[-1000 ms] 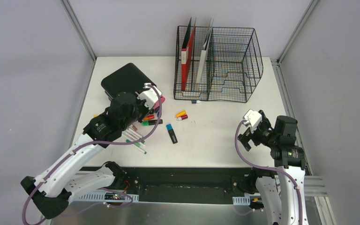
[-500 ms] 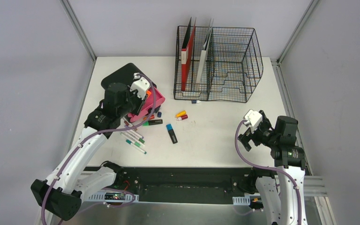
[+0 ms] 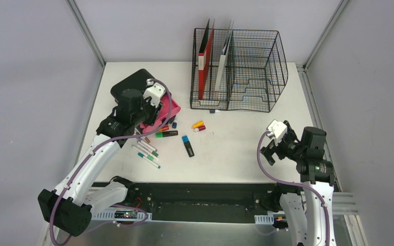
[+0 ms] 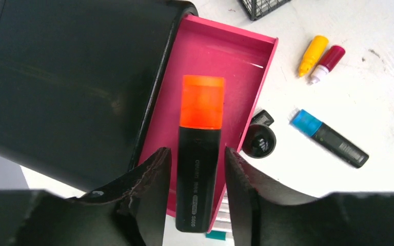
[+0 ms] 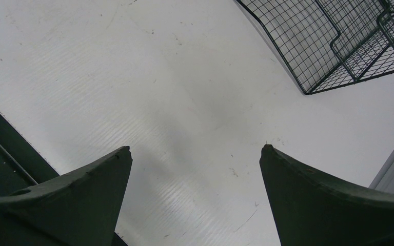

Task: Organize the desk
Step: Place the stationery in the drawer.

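My right gripper hangs wide open over the near right of the table. Far left, my left gripper grips an orange marker above the pink tray. Next, I think, lower it and let go.

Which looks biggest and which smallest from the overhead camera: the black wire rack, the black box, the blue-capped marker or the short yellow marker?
Largest to smallest in the top view:
1. black wire rack
2. black box, partly hidden by the arm
3. blue-capped marker
4. short yellow marker
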